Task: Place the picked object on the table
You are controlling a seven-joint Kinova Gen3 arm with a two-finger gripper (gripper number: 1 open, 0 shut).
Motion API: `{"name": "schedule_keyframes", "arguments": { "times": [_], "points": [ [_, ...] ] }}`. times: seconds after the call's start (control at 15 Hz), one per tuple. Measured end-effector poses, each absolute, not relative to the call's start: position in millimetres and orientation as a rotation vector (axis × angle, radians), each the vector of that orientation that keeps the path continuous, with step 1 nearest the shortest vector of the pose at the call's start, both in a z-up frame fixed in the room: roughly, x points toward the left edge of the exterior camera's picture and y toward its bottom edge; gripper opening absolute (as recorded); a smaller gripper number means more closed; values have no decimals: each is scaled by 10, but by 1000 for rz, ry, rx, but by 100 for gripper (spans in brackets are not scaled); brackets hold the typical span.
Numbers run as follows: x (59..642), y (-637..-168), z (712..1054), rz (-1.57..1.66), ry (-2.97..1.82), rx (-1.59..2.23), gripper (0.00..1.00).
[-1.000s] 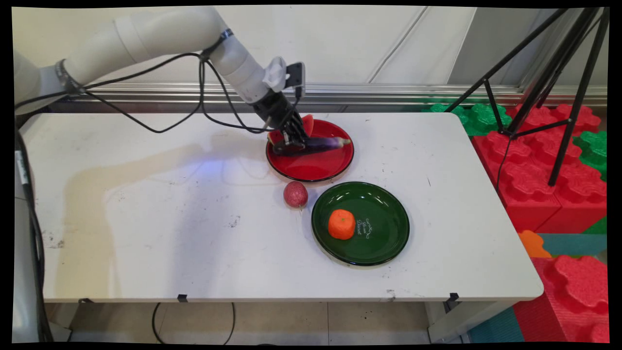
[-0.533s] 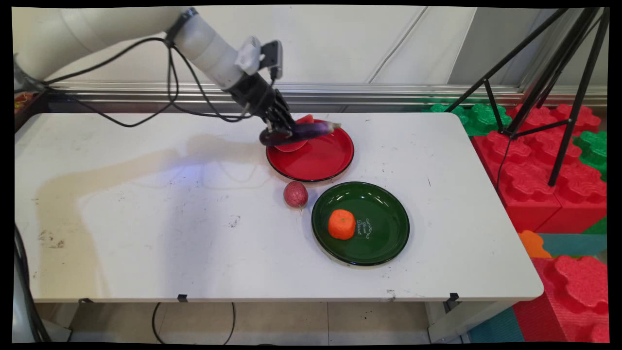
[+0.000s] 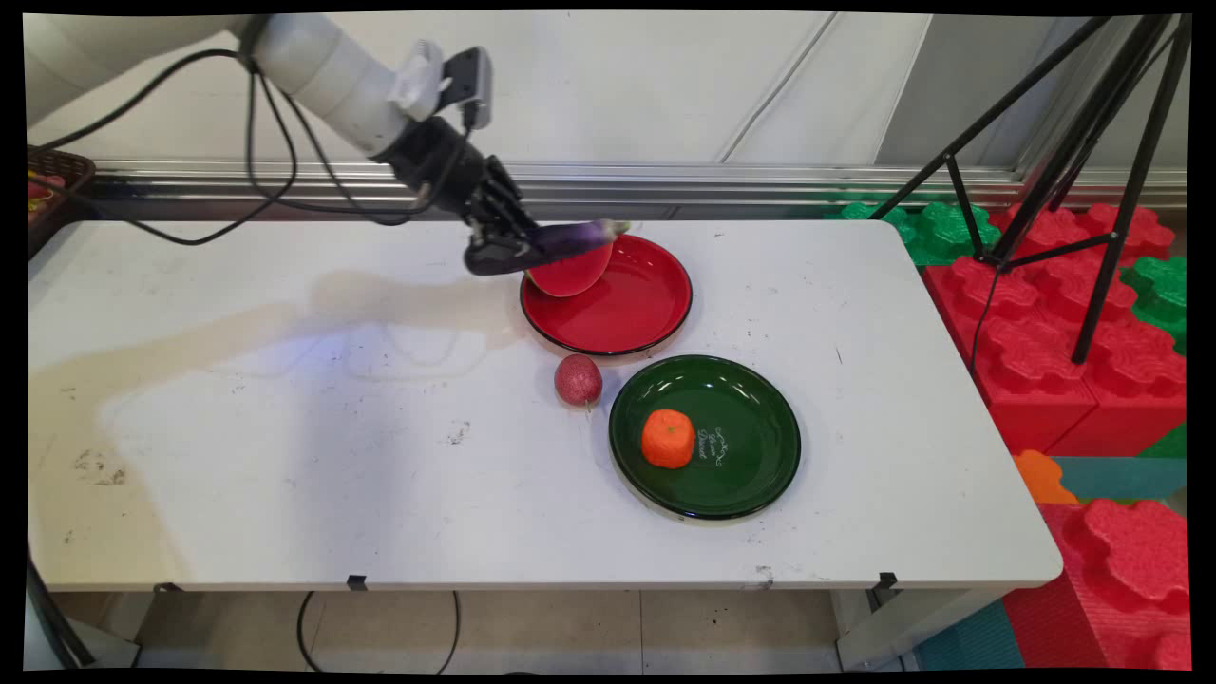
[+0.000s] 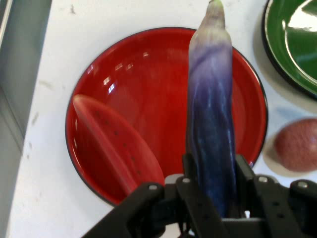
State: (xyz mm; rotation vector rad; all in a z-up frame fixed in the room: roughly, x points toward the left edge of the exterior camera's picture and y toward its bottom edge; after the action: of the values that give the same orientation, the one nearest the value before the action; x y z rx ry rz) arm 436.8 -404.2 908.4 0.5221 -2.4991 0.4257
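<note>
While the hand [image 3: 502, 249] is hanging above the far left rim of the red plate [image 3: 655, 313], it is clenching a purple eggplant [image 3: 570, 237] near its thick end — the hand view is showing both fingers [image 4: 190, 171] pressing against the eggplant's [image 4: 212, 119] sides, with the long stem end sticking out free over the red plate [image 4: 163, 74]. A red watermelon slice [image 3: 570, 274] is lying on that plate's left part, just under the lifted eggplant. Since the grip is sitting at one end, the long free part is likely acting as a lever, so carrying it well seems to call for slow, level travel and no sudden turns of the wrist.

A dull red round fruit [image 3: 578, 379] is resting on the counter [image 3: 285, 427] just near of the red plate and just left of the green plate [image 3: 750, 475], which is holding an orange fruit [image 3: 667, 438]. Open counter is stretching widely to the left and near side; the right side is also bare up to its edge. Beyond the right edge, tripod legs [image 3: 1092, 190] and red foam blocks [image 3: 1064, 351] are standing — well apart from the hand.
</note>
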Motion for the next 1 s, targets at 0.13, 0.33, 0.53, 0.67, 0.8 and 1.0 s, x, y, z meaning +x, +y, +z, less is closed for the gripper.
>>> {"name": "schedule_keyframes", "arguments": {
  "times": [0.13, 0.33, 0.53, 0.67, 0.8, 1.0],
  "points": [
    [4498, -3896, 9118, 416, -2509, 529, 0],
    [4675, -3689, 9106, 395, -2539, 535, 0],
    [4776, -3567, 9041, 376, -2563, 547, 0],
    [4848, -3487, 8955, 359, -2582, 565, 0],
    [4899, -3437, 8854, 343, -2596, 585, 0],
    [4958, -3391, 8686, 315, -2611, 623, 0]
  ]
}}
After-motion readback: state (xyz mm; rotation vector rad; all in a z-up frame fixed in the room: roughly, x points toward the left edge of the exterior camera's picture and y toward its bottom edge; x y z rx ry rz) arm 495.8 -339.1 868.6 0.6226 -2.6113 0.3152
